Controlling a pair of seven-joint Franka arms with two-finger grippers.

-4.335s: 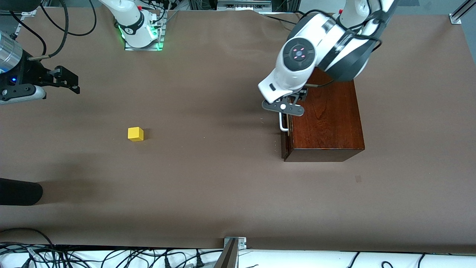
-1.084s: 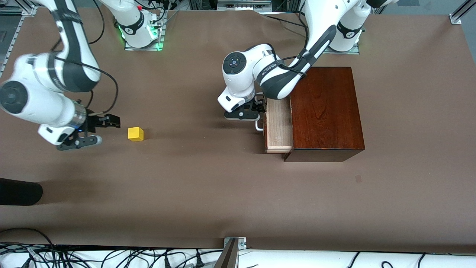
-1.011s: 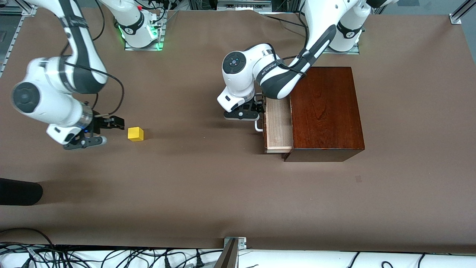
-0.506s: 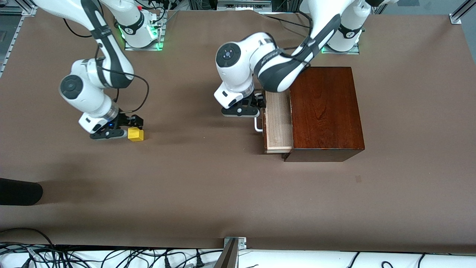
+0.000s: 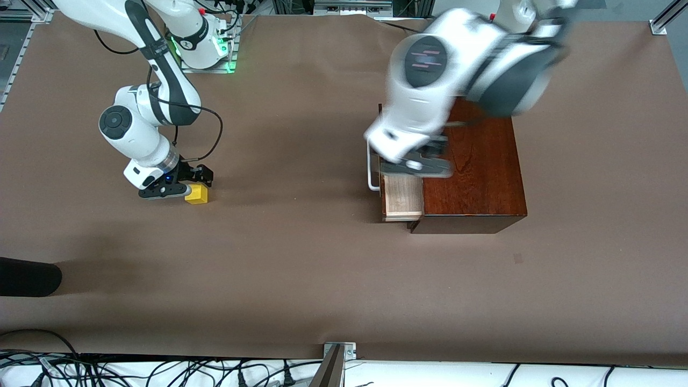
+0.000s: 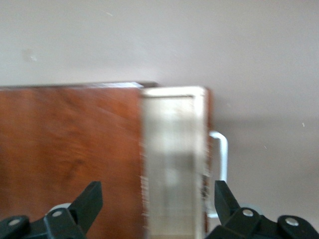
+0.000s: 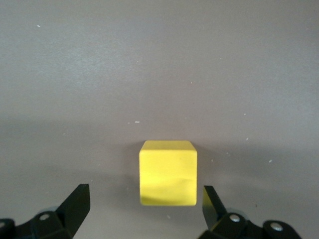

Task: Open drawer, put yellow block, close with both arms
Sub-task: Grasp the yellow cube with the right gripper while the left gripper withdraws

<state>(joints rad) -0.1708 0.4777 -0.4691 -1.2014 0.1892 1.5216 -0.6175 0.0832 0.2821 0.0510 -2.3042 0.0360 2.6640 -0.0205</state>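
Right wrist view: plain bright yellow block (image 7: pixel 168 172) between right gripper's (image 7: pixel 144 205) spread fingers; left gripper (image 6: pixel 155 201) also spread.

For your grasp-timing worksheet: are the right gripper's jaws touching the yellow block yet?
Apart. In the right wrist view the right gripper stands open, with brown table showing between each fingertip and the yellow block on both sides.
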